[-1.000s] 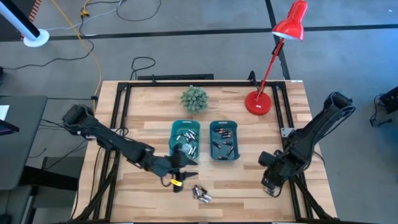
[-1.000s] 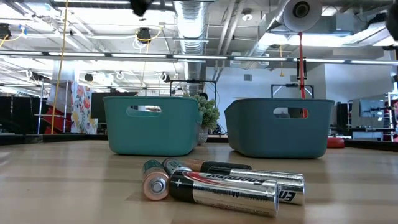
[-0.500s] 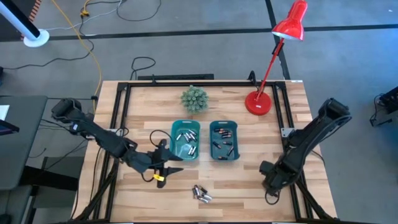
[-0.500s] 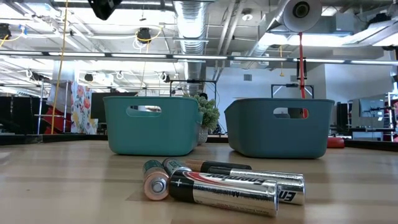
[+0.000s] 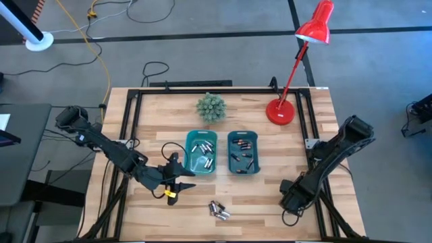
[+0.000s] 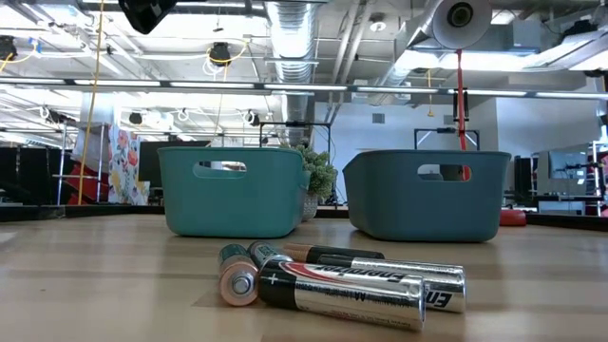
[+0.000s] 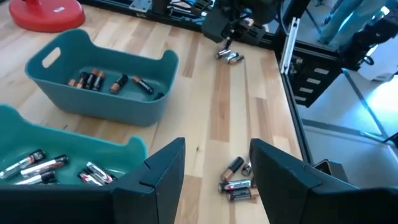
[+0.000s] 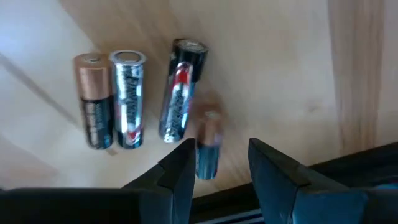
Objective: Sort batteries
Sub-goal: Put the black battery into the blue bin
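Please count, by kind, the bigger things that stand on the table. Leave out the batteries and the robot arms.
teal bins: 2
red desk lamp: 1
small green plant: 1
Total: 4

We see even bright overhead light, soft shadows. Low view: ceiling lights glare, near batteries sharp. Right wrist view: one battery blurred.
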